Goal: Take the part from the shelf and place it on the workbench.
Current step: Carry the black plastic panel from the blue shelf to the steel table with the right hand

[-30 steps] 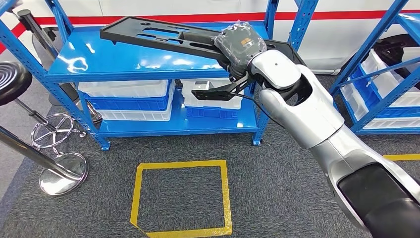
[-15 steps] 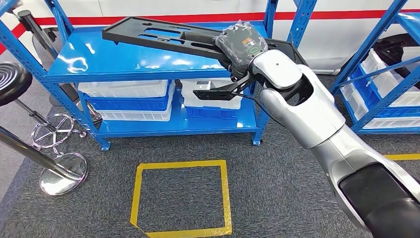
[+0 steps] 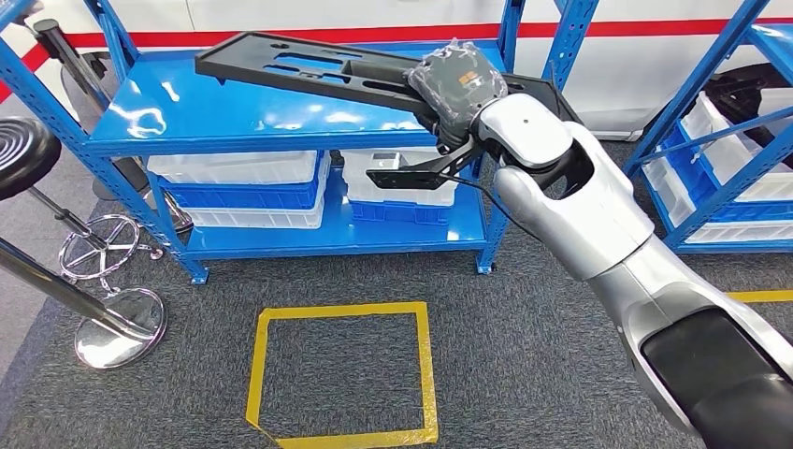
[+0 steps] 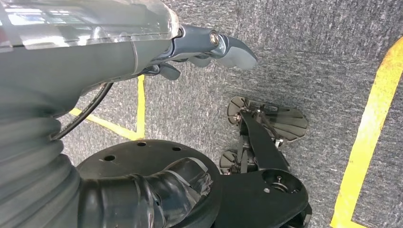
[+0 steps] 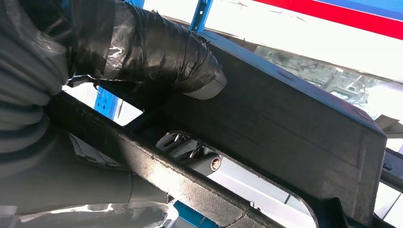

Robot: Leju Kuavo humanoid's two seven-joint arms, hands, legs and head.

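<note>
The part (image 3: pixel 309 67) is a long, flat black plastic frame with slots. It hangs tilted just above the top of the blue shelf (image 3: pixel 215 117), its far end pointing left. My right hand (image 3: pixel 455 86) grips it near its right end, and a black bracket (image 3: pixel 411 173) hangs under the hand. In the right wrist view my taped thumb (image 5: pixel 190 71) presses on the part's black rail (image 5: pixel 294 123). My left hand (image 4: pixel 209 45) hangs over the grey carpet, fingers loosely apart, holding nothing.
White and blue bins (image 3: pixel 238 182) fill the lower shelf. A second blue rack (image 3: pixel 720 159) with bins stands at the right. A black stool (image 3: pixel 23 154) and a chrome stand base (image 3: pixel 117 327) are at the left. A yellow tape square (image 3: pixel 341 374) marks the carpet.
The part, held in my right hand, has shifted slightly to the right; its left end has crept along above the shelf top. The left hand has no earlier frame.
</note>
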